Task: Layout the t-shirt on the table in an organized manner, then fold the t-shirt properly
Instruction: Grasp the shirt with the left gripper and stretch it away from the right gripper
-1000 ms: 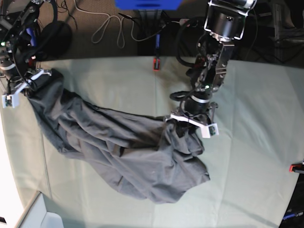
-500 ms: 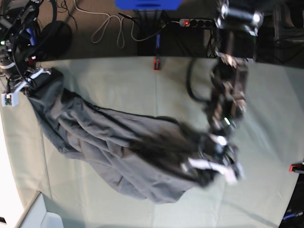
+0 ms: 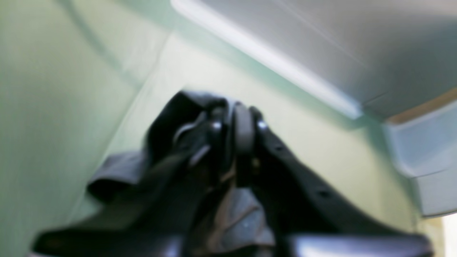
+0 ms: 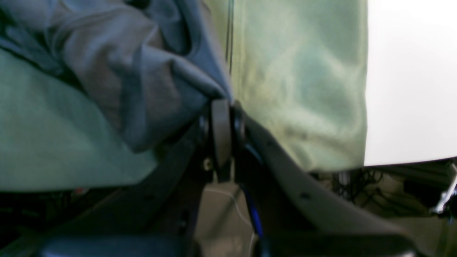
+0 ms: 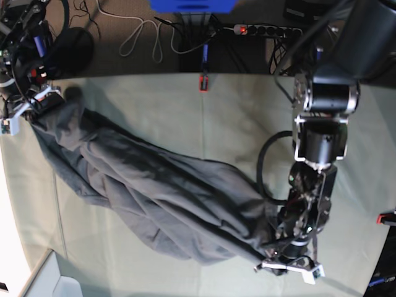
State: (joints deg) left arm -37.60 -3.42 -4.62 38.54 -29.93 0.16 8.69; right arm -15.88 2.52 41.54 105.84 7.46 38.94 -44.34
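The dark grey t-shirt lies bunched in a long diagonal band across the pale green table, from the far left corner to the near right. My left gripper is low over the shirt's near-right end. In the left wrist view its jaws stand pinched together on a fold of the t-shirt. At the far left corner, by the table edge, my right gripper is shut on the other end. The right wrist view shows its tips clamping the t-shirt.
One red clamp grips the far table edge, another the right edge. A white bin sits off the near left corner and shows in the left wrist view as a pale container. Cables and a power strip lie behind the table.
My left gripper has swept from the table's middle down to the near right, dragging the shirt's end and stretching the cloth out longer. The right gripper has stayed at the far left corner.
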